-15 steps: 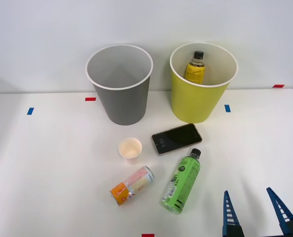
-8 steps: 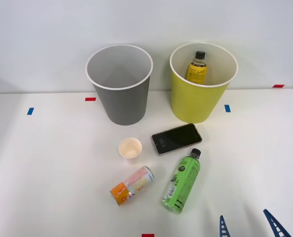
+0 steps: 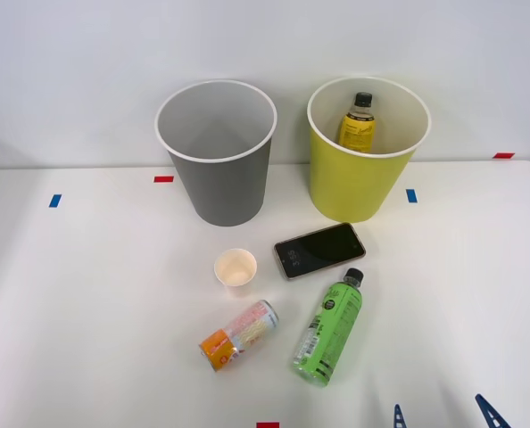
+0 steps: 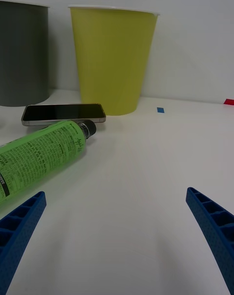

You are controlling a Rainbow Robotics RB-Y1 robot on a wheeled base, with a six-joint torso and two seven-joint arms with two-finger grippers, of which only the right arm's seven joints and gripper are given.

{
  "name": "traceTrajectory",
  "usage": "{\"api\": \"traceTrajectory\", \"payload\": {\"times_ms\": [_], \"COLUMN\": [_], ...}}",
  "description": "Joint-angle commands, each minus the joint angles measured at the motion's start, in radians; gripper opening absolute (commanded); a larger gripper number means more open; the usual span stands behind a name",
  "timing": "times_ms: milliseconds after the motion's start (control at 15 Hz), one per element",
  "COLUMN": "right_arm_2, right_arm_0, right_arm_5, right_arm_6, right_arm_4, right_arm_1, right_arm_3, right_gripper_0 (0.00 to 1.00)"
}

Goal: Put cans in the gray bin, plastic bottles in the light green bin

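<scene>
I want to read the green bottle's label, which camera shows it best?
The right wrist view: the green bottle lies close, its label print large, though its base is cut off. The front view shows the whole bottle lying on the table, but small.

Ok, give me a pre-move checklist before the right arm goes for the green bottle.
1. Right gripper open, nothing held: ok, the blue ribbed fingers stand wide apart.
2. Bright green plastic bottle with black cap reachable: ok, it lies on its side on the white table, nothing on top.
3. Neighbours: not ok, the black smartphone lies just beyond the cap; whether they touch, cannot tell.
4. Tall yellow-green bin with white rim upright and open: ok; a yellow-orange bottle already stands inside.
5. Small orange and pink-white can sorted: not ok, it lies on the table; the tall gray bin is upright.
</scene>
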Motion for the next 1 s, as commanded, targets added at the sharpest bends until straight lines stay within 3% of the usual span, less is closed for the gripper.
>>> {"api": "traceTrajectory", "payload": {"times_ms": [67,1000], "right_arm_2": [0.000,0.000], "right_arm_0": [0.000,0.000], "right_arm_5": [0.000,0.000], "right_arm_6": [0.000,0.000], "right_arm_4": [0.000,0.000], "right_arm_1": [0.000,0.000], "right_arm_3": [0.000,0.000], "right_gripper_0": [1.00,1.00]}}
